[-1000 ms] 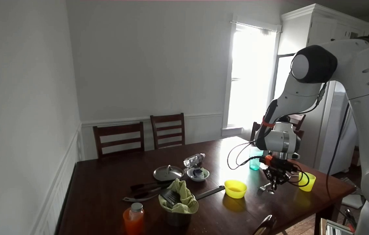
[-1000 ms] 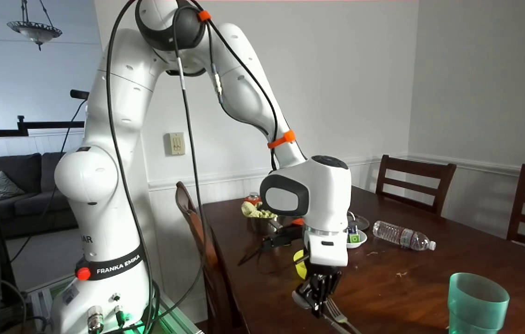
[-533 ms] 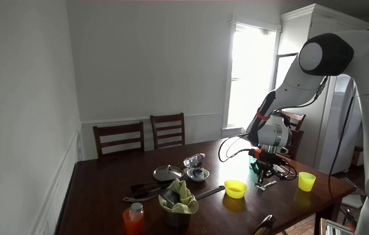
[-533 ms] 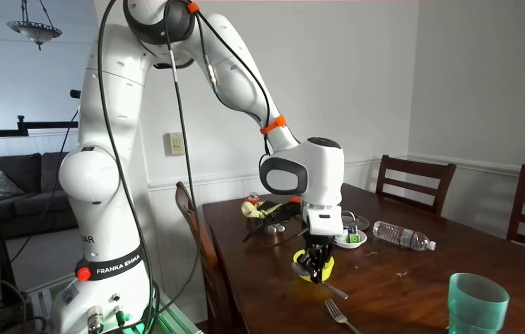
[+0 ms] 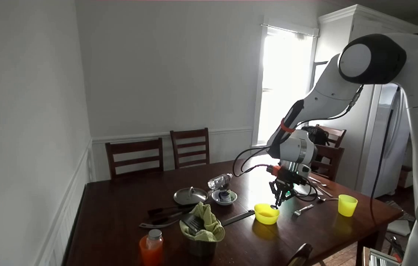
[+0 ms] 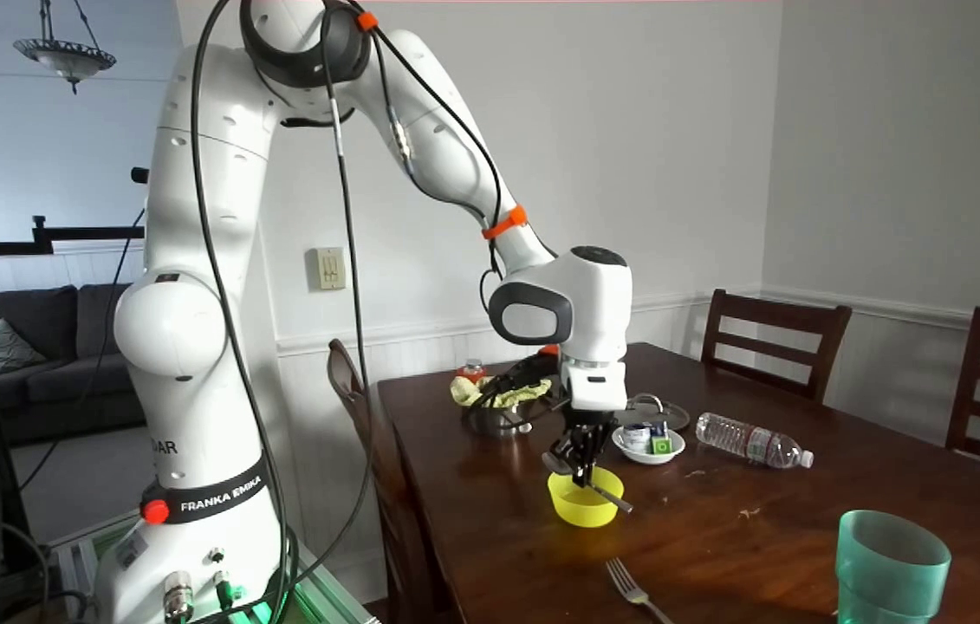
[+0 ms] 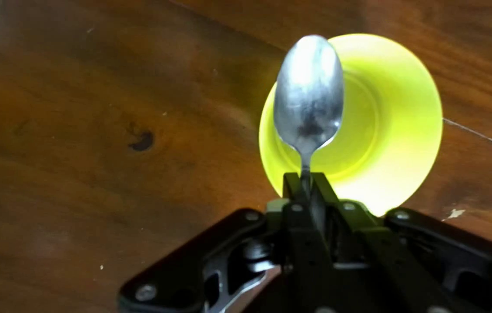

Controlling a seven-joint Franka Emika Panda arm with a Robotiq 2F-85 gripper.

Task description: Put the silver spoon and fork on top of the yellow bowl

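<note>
The arm (image 6: pixel 600 303) leans down over the bench (image 6: pixel 758 555), and its black fingers (image 7: pixel 291 187) are pinching the silver spoon (image 7: pixel 309 93) by the neck, just below the rounded end. In the wrist view that end points to the top of the frame and hides part of the upper left rim of the yellow bowl (image 7: pixel 406 134), which sits right of centre in the upper half. In an exterior view the fork (image 6: pixel 633 593) lies on the bench at the bottom edge, partly cut off and apart from the bowl. In that same frame the spoon tilts, its handle sloping down to the right across the bowl's rim; from here I can't tell whether the two touch. The bowl stands upright on the bench, low and right of centre. Off in the lower right corner is a green cup (image 6: pixel 892 563), and above it to the left a water bottle (image 6: pixel 754 440) lies on its side. In an exterior view a yellow cup (image 5: pixel 347 205) stands toward the right, and near the bottom a pot (image 5: pixel 202 247) holds a pale green cloth (image 5: pixel 203 212)
</note>
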